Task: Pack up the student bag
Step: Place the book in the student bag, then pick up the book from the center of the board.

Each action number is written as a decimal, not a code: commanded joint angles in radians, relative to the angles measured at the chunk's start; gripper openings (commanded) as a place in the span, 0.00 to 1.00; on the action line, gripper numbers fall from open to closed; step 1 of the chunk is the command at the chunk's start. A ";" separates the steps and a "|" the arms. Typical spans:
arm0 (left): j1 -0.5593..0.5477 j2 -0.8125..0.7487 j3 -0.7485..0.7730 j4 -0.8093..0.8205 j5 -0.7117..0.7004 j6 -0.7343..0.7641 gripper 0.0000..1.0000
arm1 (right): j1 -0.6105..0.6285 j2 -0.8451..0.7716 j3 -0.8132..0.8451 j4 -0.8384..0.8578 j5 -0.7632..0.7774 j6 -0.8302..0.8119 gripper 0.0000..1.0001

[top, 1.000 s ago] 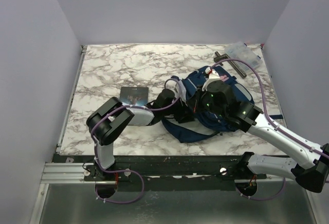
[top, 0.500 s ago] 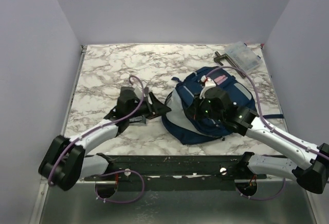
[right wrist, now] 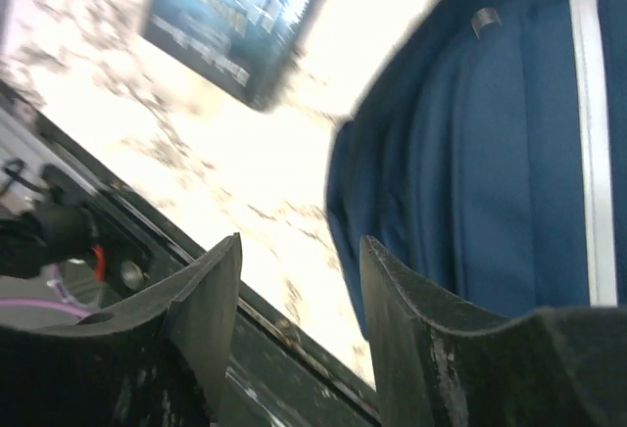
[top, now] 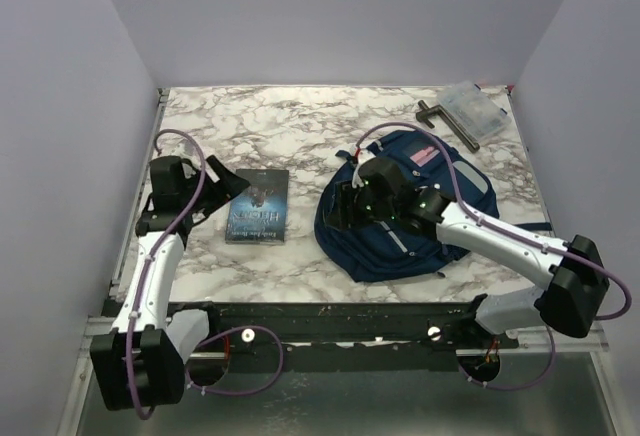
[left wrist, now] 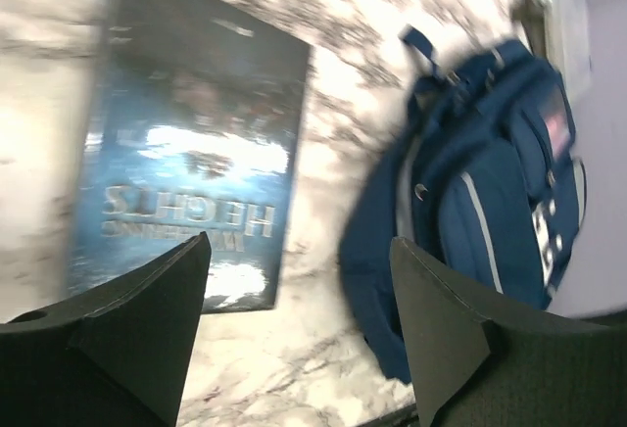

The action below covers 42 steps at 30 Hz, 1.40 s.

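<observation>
Top external view: the student bag (top: 385, 254) is laid beside a book (top: 258, 206) on the bench (top: 300, 126), and the left tool (left wrist: 296, 246) and right tool (right wrist: 300, 243) are held spread.

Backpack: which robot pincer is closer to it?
Right. The right pincer is above the backpack, at its book-side edge; the left pincer is beyond the book.

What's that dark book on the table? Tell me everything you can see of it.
The book is thin, with a glossy dark blue cover bearing the word HEIGHTS. It lies closed and flat, cover up, on the marble table, left of the blue backpack and apart from it. The left gripper hangs open by its left edge; nothing grips it.
</observation>
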 commanded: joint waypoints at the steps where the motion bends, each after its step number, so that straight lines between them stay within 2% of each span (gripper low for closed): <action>1: 0.189 0.064 0.001 -0.082 0.006 -0.007 0.76 | 0.006 0.086 0.078 0.138 -0.133 0.031 0.60; 3: 0.229 0.129 0.016 -0.071 0.009 -0.025 0.79 | 0.007 0.157 0.101 0.230 -0.210 0.093 0.71; 5: 0.264 0.229 0.036 -0.064 0.070 -0.044 0.80 | 0.006 0.255 0.170 0.242 -0.261 0.133 0.78; 8: 0.274 0.358 0.077 -0.062 0.106 -0.035 0.80 | 0.006 0.395 0.302 0.190 -0.292 0.189 0.81; 12: 0.274 0.458 0.120 -0.072 0.092 -0.009 0.80 | 0.005 0.506 0.362 0.212 -0.250 0.288 0.83; 17: 0.263 0.530 0.123 -0.065 0.054 0.029 0.81 | -0.010 0.596 0.362 0.266 -0.215 0.402 0.84; 23: 0.236 0.603 0.123 -0.048 0.110 0.017 0.80 | -0.015 0.652 0.314 0.429 -0.244 0.503 0.83; 27: 0.221 0.606 0.118 -0.044 0.102 0.010 0.79 | -0.020 0.693 0.314 0.443 -0.204 0.551 0.82; 33: 0.220 0.610 0.115 -0.042 0.115 0.004 0.69 | -0.020 0.762 0.318 0.452 -0.187 0.573 0.77; 36: 0.220 0.616 0.104 -0.037 0.133 -0.003 0.67 | -0.020 0.778 0.323 0.454 -0.183 0.565 0.76; 42: 0.218 0.623 0.075 0.014 0.232 -0.039 0.56 | -0.020 0.810 0.319 0.525 -0.235 0.563 0.75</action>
